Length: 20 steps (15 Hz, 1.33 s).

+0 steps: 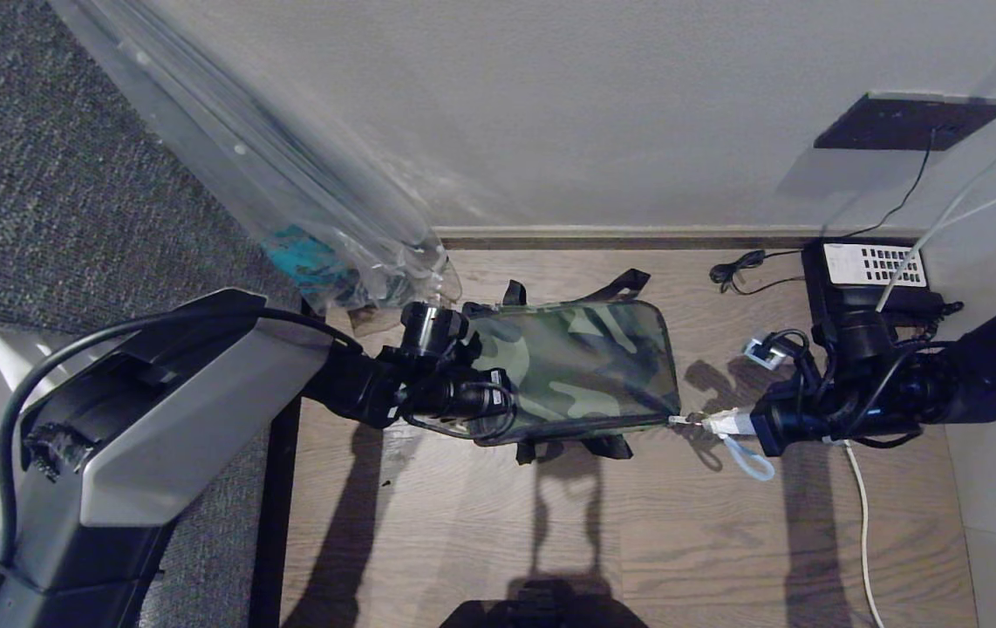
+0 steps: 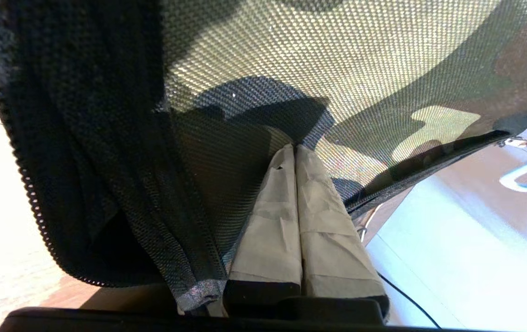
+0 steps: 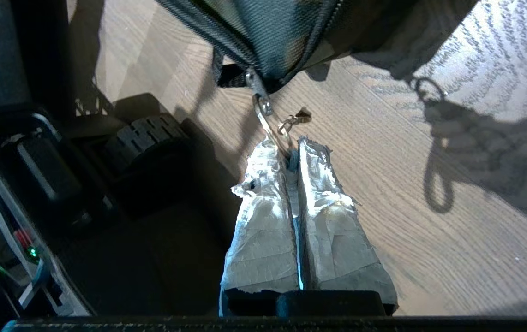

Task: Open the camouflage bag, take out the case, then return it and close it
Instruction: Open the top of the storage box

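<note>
Coarse woven cloth on the camouflage bag (image 1: 581, 366), matt; shiny metal zip pull (image 3: 263, 108); grainy wood floor (image 1: 463, 523); glossy clear plastic wrap (image 1: 289, 174).

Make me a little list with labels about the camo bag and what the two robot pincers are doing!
bag: camouflage bag lying flat on the wooden floor, lid down
left pincer: left pincer shut, pressing on the bag's top panel at its left end
right pincer: right pincer shut on the zip pull at the bag's right corner
nearby: clear-wrapped umbrella behind the bag
</note>
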### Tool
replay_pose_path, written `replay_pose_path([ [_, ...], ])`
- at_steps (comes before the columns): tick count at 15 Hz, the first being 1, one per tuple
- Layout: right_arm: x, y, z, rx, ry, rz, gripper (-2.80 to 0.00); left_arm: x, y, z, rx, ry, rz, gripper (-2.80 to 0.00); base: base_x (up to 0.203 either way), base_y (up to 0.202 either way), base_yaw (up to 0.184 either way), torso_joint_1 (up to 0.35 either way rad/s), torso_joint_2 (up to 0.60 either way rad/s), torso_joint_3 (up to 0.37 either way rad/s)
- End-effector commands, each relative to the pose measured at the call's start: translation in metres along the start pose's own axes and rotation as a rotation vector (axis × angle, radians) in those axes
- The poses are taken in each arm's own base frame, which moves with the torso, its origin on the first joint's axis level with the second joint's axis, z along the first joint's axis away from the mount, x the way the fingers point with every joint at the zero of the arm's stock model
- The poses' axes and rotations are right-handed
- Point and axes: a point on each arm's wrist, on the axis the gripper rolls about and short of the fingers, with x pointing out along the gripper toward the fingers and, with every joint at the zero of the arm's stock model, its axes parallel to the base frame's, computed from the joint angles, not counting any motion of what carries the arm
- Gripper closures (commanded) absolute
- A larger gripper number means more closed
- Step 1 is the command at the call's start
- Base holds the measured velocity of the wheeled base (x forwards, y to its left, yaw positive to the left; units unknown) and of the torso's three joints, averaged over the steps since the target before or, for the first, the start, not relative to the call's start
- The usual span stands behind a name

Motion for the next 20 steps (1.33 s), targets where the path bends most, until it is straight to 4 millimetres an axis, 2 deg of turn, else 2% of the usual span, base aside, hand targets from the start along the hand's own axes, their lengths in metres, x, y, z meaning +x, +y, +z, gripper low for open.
replay_pose_path([
  [1, -0.005, 0.006, 0.0, -0.006, 0.0, 0.006, 0.0, 0.001, 0.0, 0.0, -0.003, 0.0, -0.001, 0.0, 0.0, 0.0, 0.0, 0.0, 0.0, 0.0],
  [8, 0.01, 0.043, 0.006, -0.064, 0.027, 0.099, 0.0, 0.0, 0.0, 0.002, -0.006, -0.008, -0.003, 0.0, 0.0, 0.0, 0.0, 0.0, 0.0, 0.0],
  [12, 0.017, 0.051, 0.009, -0.08, 0.034, 0.123, 0.0, -0.002, -0.002, 0.004, -0.007, -0.015, -0.007, 0.0, 0.0, 0.0, 0.0, 0.0, 0.0, 0.0],
  [15, -0.001, 0.06, 0.017, -0.098, 0.021, 0.119, 0.0, -0.002, -0.002, 0.004, -0.007, -0.016, -0.007, 0.0, 0.0, 0.0, 0.0, 0.0, 0.0, 0.0],
  [18, -0.007, 0.072, -0.003, -0.079, 0.099, 0.161, 0.0, -0.002, -0.001, 0.004, -0.008, -0.015, -0.006, 0.0, 0.0, 0.0, 0.0, 0.0, 0.0, 0.0],
  [20, -0.005, 0.071, -0.004, -0.076, 0.104, 0.163, 0.0, -0.003, 0.0, 0.005, -0.009, -0.017, -0.005, 0.0, 0.0, 0.0, 0.0, 0.0, 0.0, 0.0],
])
